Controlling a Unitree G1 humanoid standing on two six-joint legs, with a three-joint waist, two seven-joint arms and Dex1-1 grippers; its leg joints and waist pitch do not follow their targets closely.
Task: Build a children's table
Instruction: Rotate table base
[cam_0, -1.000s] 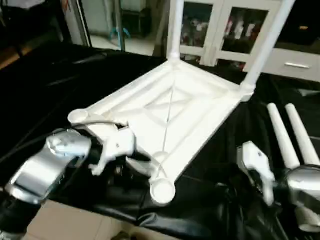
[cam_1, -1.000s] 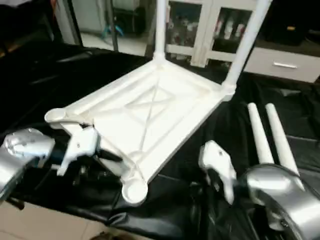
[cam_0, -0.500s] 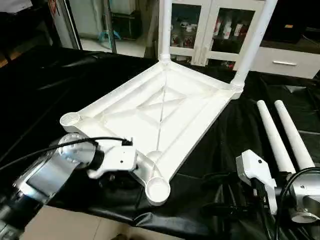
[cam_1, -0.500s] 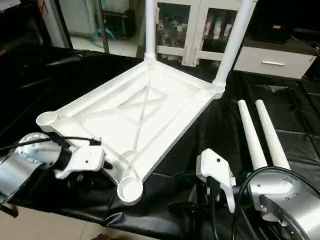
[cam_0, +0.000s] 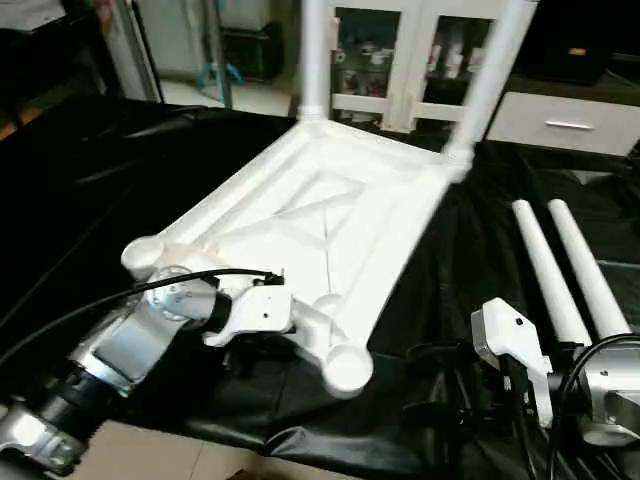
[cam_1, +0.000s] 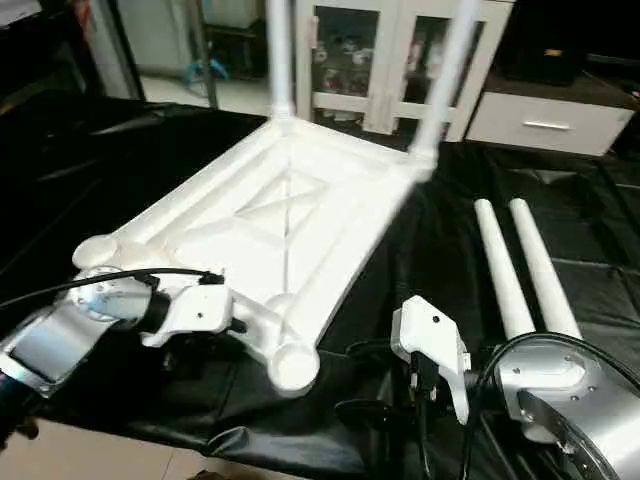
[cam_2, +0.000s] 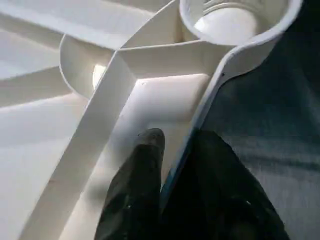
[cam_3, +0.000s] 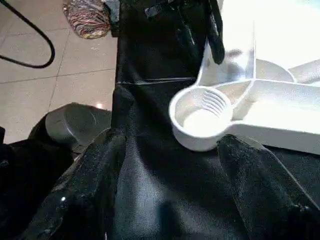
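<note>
My left gripper (cam_2: 167, 165) pinches the tabletop (cam_0: 330, 215) rim; its long axis runs away from me; my right gripper (cam_3: 170, 165), spread, faces the near corner socket (cam_3: 201, 116)

— Where do your head cameras look from?

— From above, forward and down over my forearms at the black surface (cam_0: 110, 180). Both eyes take in the upturned tabletop (cam_0: 310, 215) and the cabinet (cam_0: 420, 60) behind it, from spots slightly apart.

— And your wrists?

— My left wrist camera sits very close, looking along my left pincer (cam_2: 172, 160) at the tabletop's rim beside a corner socket (cam_2: 235, 17). My right wrist camera looks from farther back, between my right pincer's fingers (cam_3: 90, 190), at that same socket and the tiled floor (cam_3: 60, 70) beyond.
</note>
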